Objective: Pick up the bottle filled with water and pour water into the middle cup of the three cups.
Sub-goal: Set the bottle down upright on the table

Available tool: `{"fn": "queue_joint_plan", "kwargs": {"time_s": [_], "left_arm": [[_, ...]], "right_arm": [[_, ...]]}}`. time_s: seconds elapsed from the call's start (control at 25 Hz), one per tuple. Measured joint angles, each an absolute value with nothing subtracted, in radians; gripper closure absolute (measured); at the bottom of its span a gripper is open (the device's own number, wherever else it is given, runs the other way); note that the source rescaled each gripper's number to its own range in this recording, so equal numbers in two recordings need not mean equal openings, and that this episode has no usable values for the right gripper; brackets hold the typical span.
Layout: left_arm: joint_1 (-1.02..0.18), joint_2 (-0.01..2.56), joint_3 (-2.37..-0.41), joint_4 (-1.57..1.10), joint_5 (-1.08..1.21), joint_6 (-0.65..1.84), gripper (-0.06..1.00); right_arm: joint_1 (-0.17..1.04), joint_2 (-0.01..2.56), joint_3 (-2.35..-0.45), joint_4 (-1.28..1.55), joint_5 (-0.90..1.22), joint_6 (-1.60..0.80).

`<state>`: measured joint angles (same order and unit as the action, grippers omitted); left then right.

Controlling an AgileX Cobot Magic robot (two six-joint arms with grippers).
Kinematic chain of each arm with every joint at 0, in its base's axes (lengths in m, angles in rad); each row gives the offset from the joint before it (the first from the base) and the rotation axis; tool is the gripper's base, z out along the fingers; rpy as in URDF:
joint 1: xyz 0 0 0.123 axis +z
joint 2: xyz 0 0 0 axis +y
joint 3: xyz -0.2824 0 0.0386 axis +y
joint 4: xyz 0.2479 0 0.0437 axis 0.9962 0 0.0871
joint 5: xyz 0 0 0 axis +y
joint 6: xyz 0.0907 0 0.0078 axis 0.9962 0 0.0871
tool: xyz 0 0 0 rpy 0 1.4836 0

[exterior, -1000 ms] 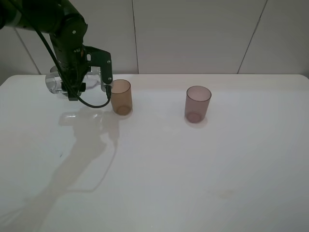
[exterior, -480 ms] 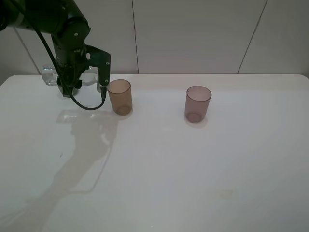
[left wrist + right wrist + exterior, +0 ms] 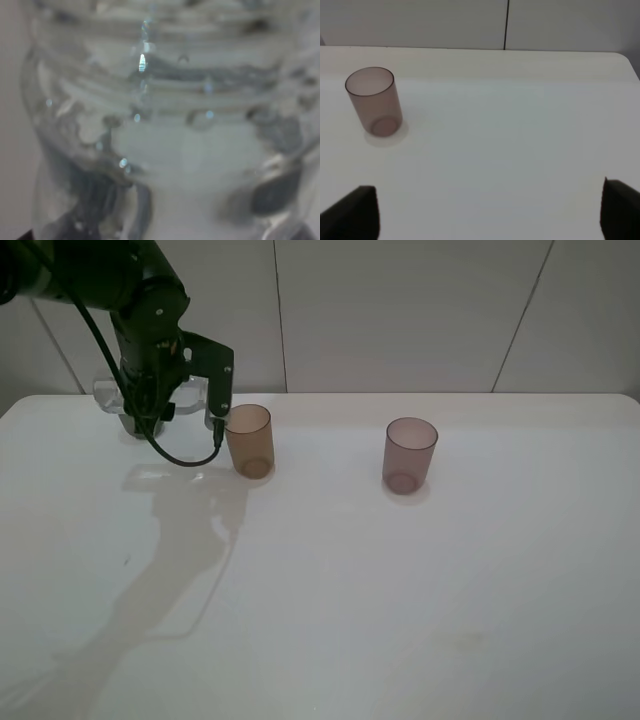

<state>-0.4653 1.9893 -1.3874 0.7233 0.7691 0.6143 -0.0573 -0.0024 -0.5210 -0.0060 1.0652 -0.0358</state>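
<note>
My left gripper (image 3: 185, 400) is at the table's back left, shut on the clear bottle (image 3: 108, 395). It holds the bottle tipped on its side above the table, just left of the amber-brown middle cup (image 3: 249, 440). The bottle fills the left wrist view (image 3: 165, 125), blurred, with droplets inside. The mauve-purple cup (image 3: 410, 455) stands to the right and also shows in the right wrist view (image 3: 374, 102). The smoky grey cup is partly visible behind my left gripper. My right gripper (image 3: 490, 205) is open and empty, well short of the mauve cup, and is outside the exterior view.
The white table (image 3: 330, 590) reaches back to a pale panelled wall (image 3: 400, 310). The left arm and its black cable (image 3: 185, 458) hang close to the amber cup's left side.
My left gripper has lifted the bottle a little higher and shifted slightly, staying beside the amber cup. The cups have not moved.
</note>
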Motion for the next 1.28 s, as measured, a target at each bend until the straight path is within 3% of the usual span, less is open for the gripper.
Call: {"fn": "queue_joint_plan", "kwargs": {"time_s": [1.28], "left_arm": [[-0.506, 2.031, -1.408, 0.966, 0.766, 0.614, 0.93]], "right_arm": [[-0.057, -0.002, -0.521, -0.006, 1.065, -0.036]]}}
